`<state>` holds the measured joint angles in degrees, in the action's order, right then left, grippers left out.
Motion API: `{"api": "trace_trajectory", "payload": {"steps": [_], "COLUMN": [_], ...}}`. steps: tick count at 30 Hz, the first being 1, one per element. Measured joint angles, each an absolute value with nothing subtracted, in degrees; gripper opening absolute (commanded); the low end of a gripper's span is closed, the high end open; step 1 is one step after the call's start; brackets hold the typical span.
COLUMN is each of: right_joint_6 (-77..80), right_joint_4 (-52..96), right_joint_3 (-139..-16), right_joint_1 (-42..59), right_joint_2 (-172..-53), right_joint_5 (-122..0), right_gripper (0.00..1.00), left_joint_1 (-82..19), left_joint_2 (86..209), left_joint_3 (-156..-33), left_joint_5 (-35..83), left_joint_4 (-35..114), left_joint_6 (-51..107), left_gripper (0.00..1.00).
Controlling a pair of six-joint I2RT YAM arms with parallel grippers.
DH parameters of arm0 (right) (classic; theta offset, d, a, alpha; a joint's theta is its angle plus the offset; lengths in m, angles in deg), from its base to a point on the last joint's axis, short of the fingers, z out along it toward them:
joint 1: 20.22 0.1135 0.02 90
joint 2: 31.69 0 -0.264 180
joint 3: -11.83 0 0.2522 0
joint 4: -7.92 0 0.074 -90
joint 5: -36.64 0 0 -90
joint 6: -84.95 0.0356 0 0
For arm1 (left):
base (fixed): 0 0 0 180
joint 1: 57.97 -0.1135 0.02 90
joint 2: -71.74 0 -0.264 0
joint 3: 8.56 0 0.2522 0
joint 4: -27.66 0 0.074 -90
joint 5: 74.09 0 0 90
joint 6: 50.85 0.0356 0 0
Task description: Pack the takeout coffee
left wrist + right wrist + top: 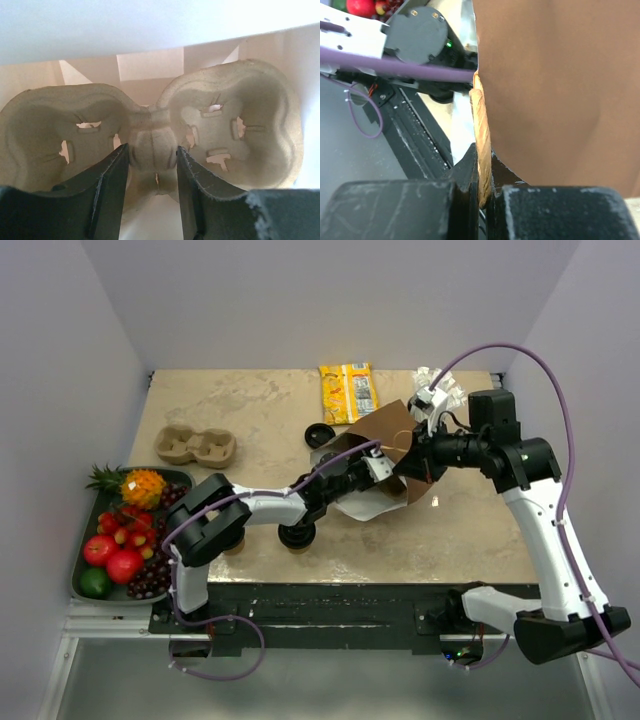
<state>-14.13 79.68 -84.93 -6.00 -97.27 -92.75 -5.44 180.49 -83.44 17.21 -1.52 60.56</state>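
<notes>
Cardboard carrier is sitting inside the bag, my left gripper pinching its middle bridge; at the bag's three o'clock, my right gripper is clamping the twisted handle.

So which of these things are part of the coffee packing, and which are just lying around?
In the job: brown paper bag held by the right gripper, moulded cardboard cup carrier in the left gripper, round black plastic lid.
Lying about: yellow snack packet, dark tray of fruit, crumpled white plastic.
</notes>
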Motion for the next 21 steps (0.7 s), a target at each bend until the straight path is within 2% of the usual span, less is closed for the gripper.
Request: {"api": "trace_trajectory", "payload": {"steps": [12, 21], "right_joint_6": [-14.1, -15.0], "right_joint_4": [84.8, 87.5], "right_joint_3": [-91.4, -95.8], "right_joint_1": [-6.5, -16.1], "right_joint_2": [-101.0, -100.8], "right_joint_5": [-91.7, -90.5], "right_gripper": [0.00, 0.00], "left_joint_1": [-3.4, -1.9], "left_joint_2": [185.1, 181.4], "left_joint_3": [-79.9, -77.8], "left_joint_5": [15.5, 16.2], "left_joint_4": [-20.6, -24.8], "left_joint_6": [63.8, 60.6], "left_gripper": [0.00, 0.00]}}
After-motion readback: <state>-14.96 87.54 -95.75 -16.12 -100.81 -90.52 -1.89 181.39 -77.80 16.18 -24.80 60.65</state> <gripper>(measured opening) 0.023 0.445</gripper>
